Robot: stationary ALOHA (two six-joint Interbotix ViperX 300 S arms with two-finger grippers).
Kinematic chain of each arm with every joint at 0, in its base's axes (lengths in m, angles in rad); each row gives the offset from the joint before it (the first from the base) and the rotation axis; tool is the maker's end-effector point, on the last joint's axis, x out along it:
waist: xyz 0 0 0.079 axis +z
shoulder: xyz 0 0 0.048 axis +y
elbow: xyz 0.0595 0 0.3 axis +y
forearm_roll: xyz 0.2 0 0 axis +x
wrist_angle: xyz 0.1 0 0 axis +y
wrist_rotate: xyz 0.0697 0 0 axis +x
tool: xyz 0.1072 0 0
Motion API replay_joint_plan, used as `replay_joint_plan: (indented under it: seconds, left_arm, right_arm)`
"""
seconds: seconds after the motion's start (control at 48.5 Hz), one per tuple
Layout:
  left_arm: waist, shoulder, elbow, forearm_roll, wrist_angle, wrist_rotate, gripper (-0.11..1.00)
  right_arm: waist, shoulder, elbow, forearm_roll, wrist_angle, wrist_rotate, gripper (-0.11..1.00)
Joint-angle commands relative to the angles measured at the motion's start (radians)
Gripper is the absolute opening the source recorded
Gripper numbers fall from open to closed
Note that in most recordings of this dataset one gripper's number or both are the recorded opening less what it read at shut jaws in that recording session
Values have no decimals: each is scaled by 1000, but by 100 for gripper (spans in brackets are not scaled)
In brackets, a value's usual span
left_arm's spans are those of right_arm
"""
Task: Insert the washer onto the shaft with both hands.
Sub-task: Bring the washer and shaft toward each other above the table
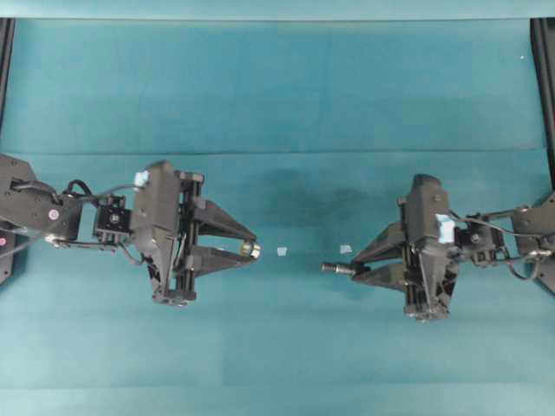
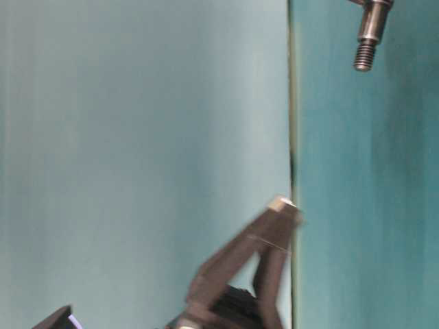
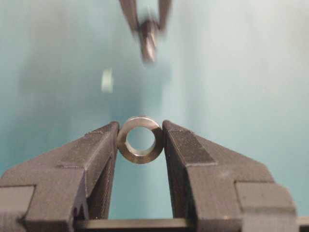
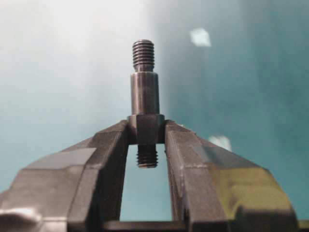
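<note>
Teal counter: left end effector pinches the washer; right end effector pinches the shaft.

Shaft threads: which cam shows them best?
Right wrist. There the shaft fills mid-frame, sharp, with both threaded ends showing and its collar clamped in the right tool. Table-level shows only one threaded tip at the top edge. Overhead shows it tiny. Left wrist shows it blurred, end-on.
</note>
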Motion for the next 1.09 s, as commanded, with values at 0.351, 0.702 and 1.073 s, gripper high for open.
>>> replay_joint_plan:
  seconds: [0.351, 0.702, 1.073]
  left_arm:
    - [-34, 44, -25, -3, -124, -66, 35]
    - [-35, 63, -35, -3, -124, -74, 35]
    - [-35, 149, -80, -3, -172, -106, 35]
  right_arm:
    - [28, 72, 5, 0, -229, 17, 0]
    - [37, 169, 5, 17, -377, 20, 0]
    - [41, 229, 0, 26, -491, 49, 0]
